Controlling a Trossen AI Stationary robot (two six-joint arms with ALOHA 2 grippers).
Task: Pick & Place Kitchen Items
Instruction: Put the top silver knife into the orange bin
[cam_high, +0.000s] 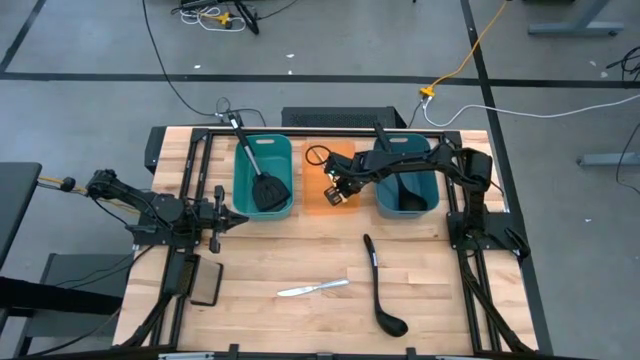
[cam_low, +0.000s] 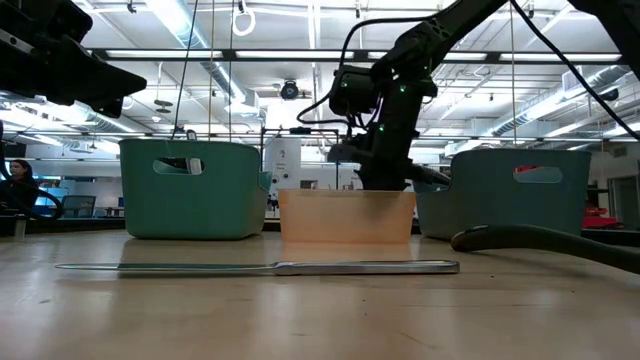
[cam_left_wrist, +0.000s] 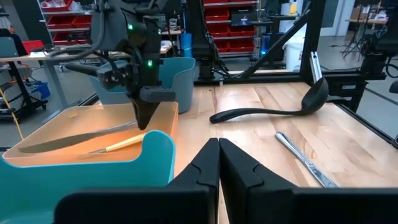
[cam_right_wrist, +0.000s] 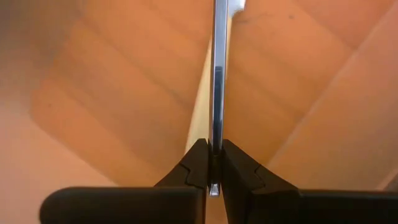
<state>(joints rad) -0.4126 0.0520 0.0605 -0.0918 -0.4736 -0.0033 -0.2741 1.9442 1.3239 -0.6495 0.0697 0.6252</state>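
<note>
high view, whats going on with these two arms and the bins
The right arm's tool is down in the orange bin, shut on a table knife it is placing there; another knife already lies inside. The left tool waits shut over the table's left side. A spatula sits in the teal bin. A ladle and another knife remain on the table.

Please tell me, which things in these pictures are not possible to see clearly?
- Orange bin contents, high view: covered by the right tool.
- Blue bin contents, high view: dark shape, partly under the arm.
- Knife tip, right wrist view: cut off by the edge.
</note>
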